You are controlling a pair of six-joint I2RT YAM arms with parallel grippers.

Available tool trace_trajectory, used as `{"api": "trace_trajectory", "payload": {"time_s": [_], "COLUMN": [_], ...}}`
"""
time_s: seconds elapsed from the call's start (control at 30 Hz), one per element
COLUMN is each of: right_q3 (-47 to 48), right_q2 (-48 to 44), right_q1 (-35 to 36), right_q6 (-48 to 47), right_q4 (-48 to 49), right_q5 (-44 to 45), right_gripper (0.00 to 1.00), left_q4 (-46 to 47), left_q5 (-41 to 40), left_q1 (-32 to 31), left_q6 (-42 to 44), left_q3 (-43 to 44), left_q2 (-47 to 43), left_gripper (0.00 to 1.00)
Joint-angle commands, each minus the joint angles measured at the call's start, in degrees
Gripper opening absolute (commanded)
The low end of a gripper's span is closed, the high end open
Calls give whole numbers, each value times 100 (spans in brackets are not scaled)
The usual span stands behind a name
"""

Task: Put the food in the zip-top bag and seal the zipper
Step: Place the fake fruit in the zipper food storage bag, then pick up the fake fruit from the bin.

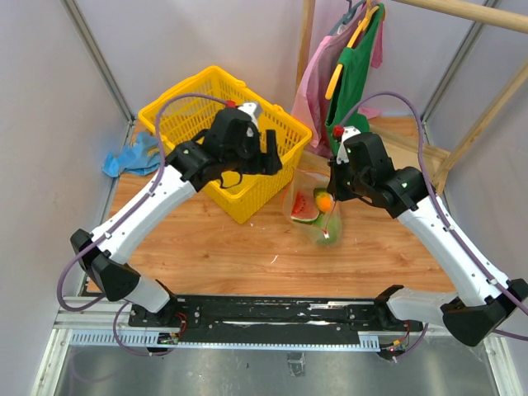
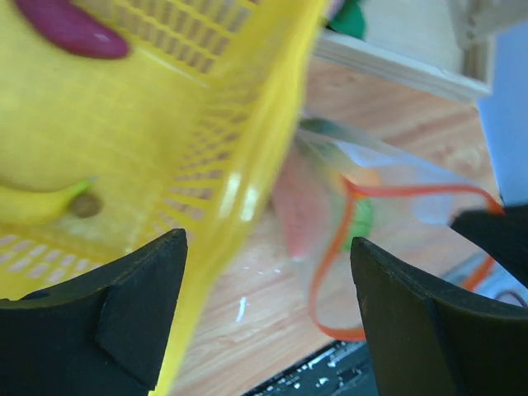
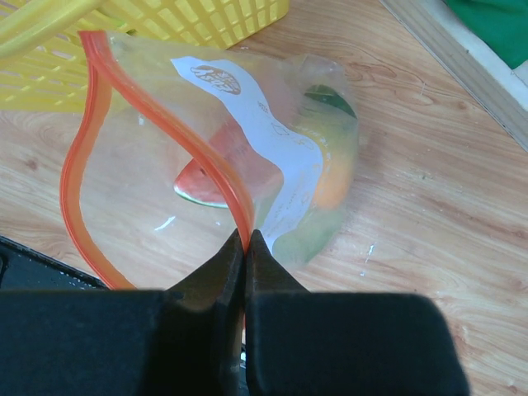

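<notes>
At the left of the wooden surface (image 1: 247,256) stands a yellow basket (image 1: 177,111), and 2 pieces of food lie in it: a purple piece (image 2: 70,29) and a small banana (image 2: 37,202). Above the basket's right wall hangs the left gripper (image 1: 266,155), its fingers spread wide and holding nothing.

Just right of the basket sits the bag (image 3: 272,115), on the surface and apart from the basket wall. A watermelon wedge (image 3: 219,173), an orange fruit (image 3: 334,177) and a green piece (image 3: 330,99) are inside it, so the filling looks partly done; at least the 2 basket pieces are left to move. The zipper (image 3: 82,165) gapes in a wide loop, so sealing has not begun.

From the top view, the bag's long axis seems to run from near to far. Its open mouth tips upward, and its closed bottom lies on the surface with the food settled there. The exact tilt is hard to judge through the clear plastic.

Farthest right, the right gripper (image 3: 245,239) is pinched tight on 1 lip of the zipper, holding the mouth up and open.
</notes>
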Motion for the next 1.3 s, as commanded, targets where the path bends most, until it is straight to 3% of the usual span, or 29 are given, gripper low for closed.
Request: {"api": "trace_trajectory", "payload": {"time_s": [0.0,0.17,0.27,0.43,0.63,0.8,0.97,1.27], "right_q3": [61,89,110,113,73,24,6,-28], "right_q2": [3,54,87,117,105,78,82,59], "right_q1": [85,85,91,85,85,93,77,78], "right_q6": [-45,-69,-101,-130,-168,-222,-271,-352], "right_q4": [139,136,133,147,162,178,180,171], "right_q5": [130,130,130,154,174,234,262,332], "right_gripper": [1,1,1,1,1,1,1,1], "left_q4": [-330,-542,-976,-1878,-2139,-2564,-2319,-1650], "left_q5": [-67,-103,-631,-1094,-1374,-2196,-2494,-2332], "left_q1": [727,1328,1503,1615,1721,1756,1826,2103], "left_q6": [138,357,149,-504,-1037,-1260,-1310,-1278], "left_q3": [-124,41,548,1520,1624,1919,1597,731], "left_q2": [-182,104,551,1602,2362,3121,3445,3426], "left_gripper": [84,85,85,86,87,88,88,86]}}
